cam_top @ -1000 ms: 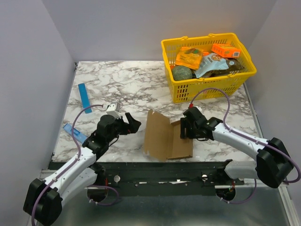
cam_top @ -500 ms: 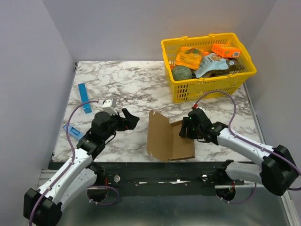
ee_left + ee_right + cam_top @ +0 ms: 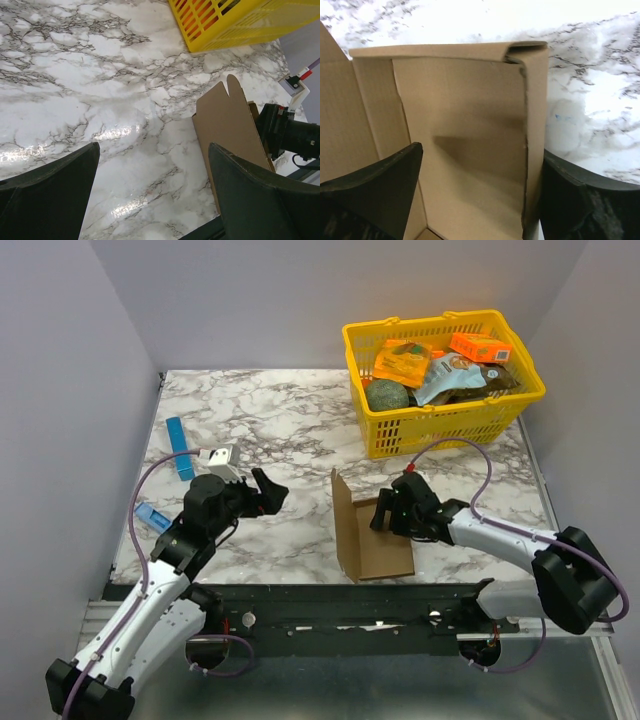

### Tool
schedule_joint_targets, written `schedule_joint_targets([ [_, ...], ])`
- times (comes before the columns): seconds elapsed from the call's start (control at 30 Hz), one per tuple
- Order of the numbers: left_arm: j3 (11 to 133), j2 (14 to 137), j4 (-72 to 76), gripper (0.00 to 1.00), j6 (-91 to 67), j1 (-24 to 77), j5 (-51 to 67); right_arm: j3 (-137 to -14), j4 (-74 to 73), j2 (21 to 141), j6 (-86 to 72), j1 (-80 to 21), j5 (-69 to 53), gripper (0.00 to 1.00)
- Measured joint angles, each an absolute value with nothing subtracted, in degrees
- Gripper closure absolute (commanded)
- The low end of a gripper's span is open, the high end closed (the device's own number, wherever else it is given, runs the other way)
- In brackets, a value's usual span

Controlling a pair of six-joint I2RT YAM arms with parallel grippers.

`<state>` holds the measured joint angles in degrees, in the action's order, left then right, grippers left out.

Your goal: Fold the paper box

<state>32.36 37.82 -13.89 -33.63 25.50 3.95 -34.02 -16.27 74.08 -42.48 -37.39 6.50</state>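
The paper box (image 3: 375,545) lies near the front edge of the table, between the two arms and closer to the right one. Its brown base rests flat on the marble, and its left panel stands upright, with a rounded tab at the top corner. A low folded wall runs along the far side, as the right wrist view shows.

The right gripper (image 3: 384,513) sits at the box's far right corner. Its fingers are spread wide: one hangs over the inside of the box and the other just outside the right wall. Whether either finger touches the cardboard cannot be told. The left gripper (image 3: 268,490) hovers over bare marble, well apart from the box. Its jaws are spread wide with nothing between them, and it points toward the upright panel.

The table (image 3: 280,420) has a glossy white top veined in grey, which catches bright glare in the left wrist view. A yellow plastic basket (image 3: 440,430) stands at the far right corner. It holds small orange boxes (image 3: 480,346), crinkled packets and a dark green round thing (image 3: 387,395). A thin blue strip (image 3: 181,448) lies near the left edge, and another blue piece (image 3: 152,515) lies partly under the left arm. Plain pale grey walls close in the back and both sides. A black rail (image 3: 350,600) runs along the front, where the arm bases are bolted.
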Motion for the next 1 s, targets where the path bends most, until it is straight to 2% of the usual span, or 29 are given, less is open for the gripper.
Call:
schedule_joint_targets([
  [0.3, 33.76, 35.88, -18.04, 0.01, -33.28, 25.19, 3.95, -36.49, -11.03, 78.83, -44.64, -37.39, 7.64, 0.00],
  [0.53, 30.94, 36.10, -17.69, 0.04, -34.35, 25.17, 3.97, -36.77, -15.66, 77.95, -44.01, -37.39, 14.98, 0.00],
  [0.87, 15.79, 41.93, -4.51, 0.06, -43.11, 29.06, 7.27, -39.22, -23.38, 76.53, -41.95, -37.36, 19.88, 0.01],
  [1.0, 13.45, 46.78, 1.89, 0.05, -46.70, 34.79, 6.07, -38.00, -25.23, 72.84, -42.33, -37.39, 19.18, 0.08],
])
